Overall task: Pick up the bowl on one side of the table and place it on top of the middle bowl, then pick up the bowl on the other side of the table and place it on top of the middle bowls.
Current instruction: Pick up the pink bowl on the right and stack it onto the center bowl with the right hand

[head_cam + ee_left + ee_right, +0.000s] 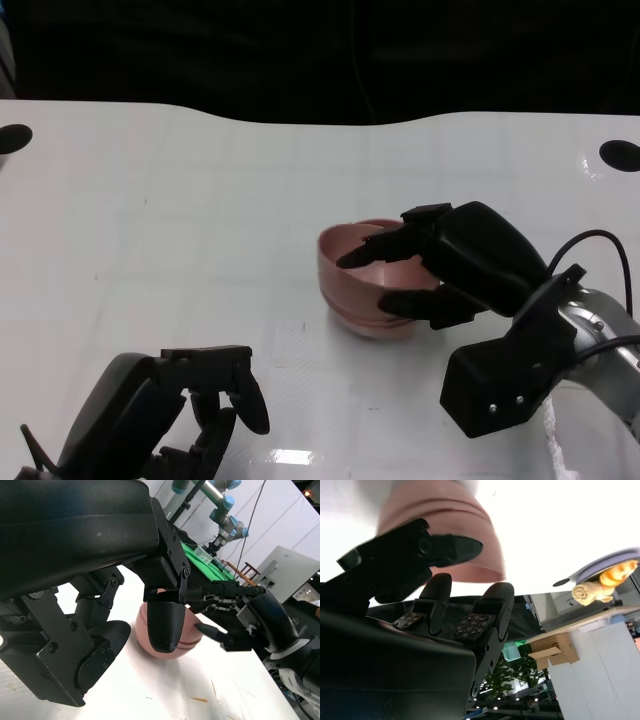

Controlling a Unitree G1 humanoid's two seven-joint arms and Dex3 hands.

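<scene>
Left hand [190, 400] is seen at the lower left of the head view, raised above the white table [180, 220] with its black fingers curled inward and nothing held between them. In the left wrist view the same hand [150, 605] fills the left and centre of the frame, and no object is enclosed by it.

Right hand [440, 265] is located right of centre in the head view, at the end of the silver forearm entering from the lower right. Its upper fingers are laid over the near right rim and into the opening of the pink bowls [365, 275], while a lower finger is set against the outer wall, so the rim is between them but not gripped. This position is also visible in the left wrist view, where the right hand [235, 615] is placed at the right side of the pink bowls [167, 635].

The bowls are positioned slightly right of the frame centre on the table. Grooves on the lower outer wall indicate stacked rims, although the number of bowls cannot be determined.

Two dark round marks [618, 154] are found at the far left and far right table edges.
</scene>
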